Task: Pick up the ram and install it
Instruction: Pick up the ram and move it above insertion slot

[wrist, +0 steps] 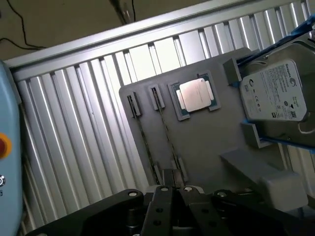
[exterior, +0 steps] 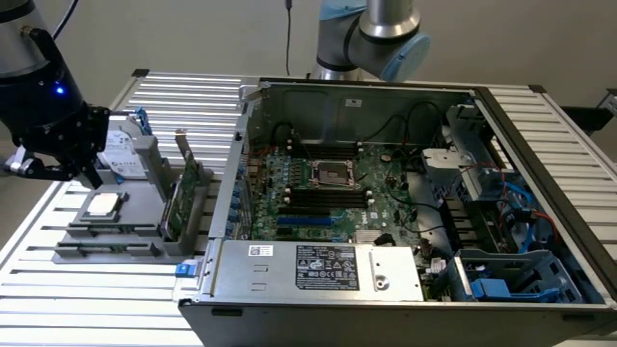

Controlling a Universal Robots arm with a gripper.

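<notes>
Jaws: gripper (wrist: 173,189) is hanging with jaws closed, gripping nothing.
Ram: ram (wrist: 166,130) is standing edge-up in a holder (wrist: 211,142) slot, just ahead of the jaws.
Count: second ram (wrist: 144,137) is standing beside it; one processor (wrist: 196,93), one drive (wrist: 275,91) and one card (exterior: 188,191) are sitting farther off.
Computer: one open computer (exterior: 386,195) is lying well apart.
Surface: ribbed metal table (wrist: 74,147) is carrying everything, with a beige wall (exterior: 193,36) behind.

I see the ram (wrist: 168,132) edge-on, as a thin dark line with a faint green tint. It stands on its long edge in a slot of the grey holder (wrist: 211,142), with a clip at each end. A second stick (wrist: 145,140) like it stands parallel just beside it. The holder lies on the surface at the exterior view's left.
</notes>
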